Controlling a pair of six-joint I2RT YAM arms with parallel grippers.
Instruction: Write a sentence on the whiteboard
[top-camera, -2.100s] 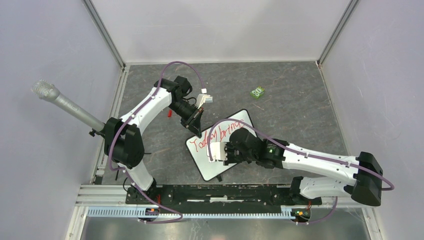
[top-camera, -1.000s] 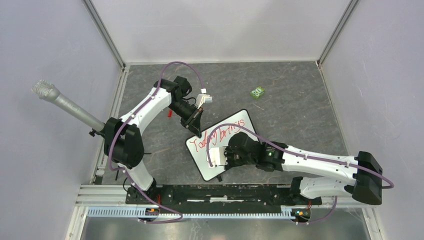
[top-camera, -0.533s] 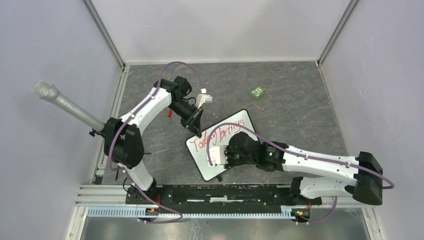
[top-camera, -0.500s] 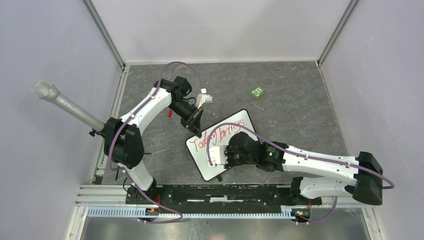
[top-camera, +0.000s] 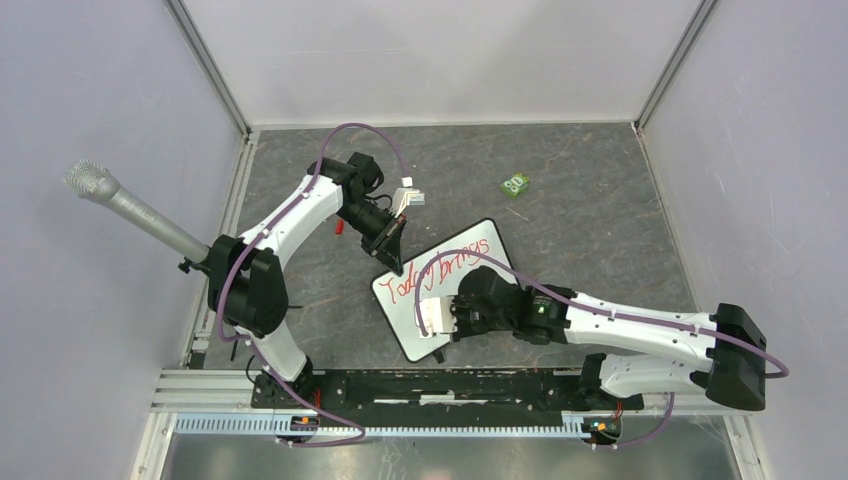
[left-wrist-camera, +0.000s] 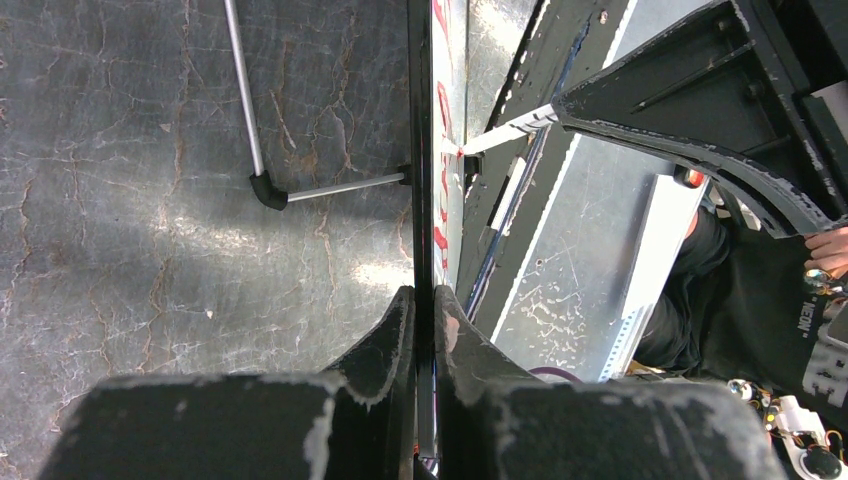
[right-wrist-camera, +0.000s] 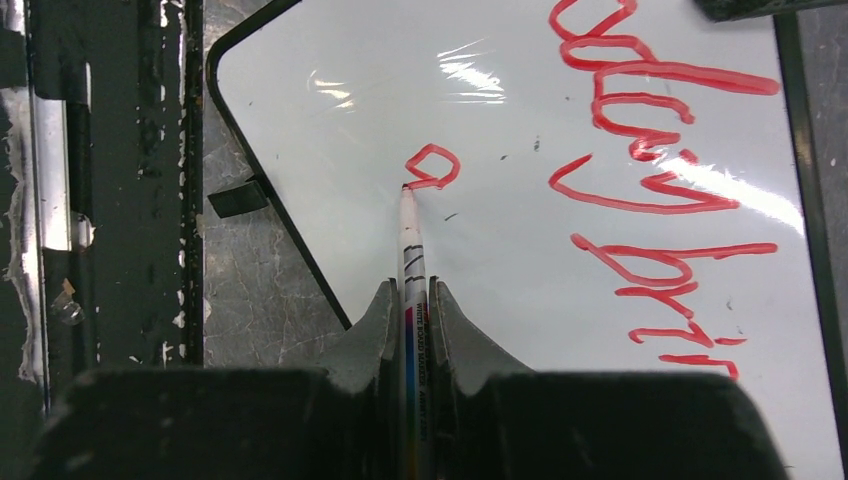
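Near the table's (top-camera: 600, 220) front edge, the whiteboard (top-camera: 403, 322) sits skewed. The left gripper (left-wrist-camera: 421, 295) clamps its far-left rim. The right gripper (right-wrist-camera: 410, 290) pinches a marker (right-wrist-camera: 409, 240), tip touching the sentence's (top-camera: 440, 272) lowest red loop.

The right gripper (top-camera: 428, 318), clamped on the marker (right-wrist-camera: 410, 262), now sits closer to the near edge of the whiteboard (top-camera: 488, 238) than two seconds ago, having shifted down from beside the first line of the sentence (top-camera: 440, 272). From above, the second word, legible only as far as "bring" earlier, now reads "brings". The marker tip touches a small red loop (right-wrist-camera: 432, 166) below that line.
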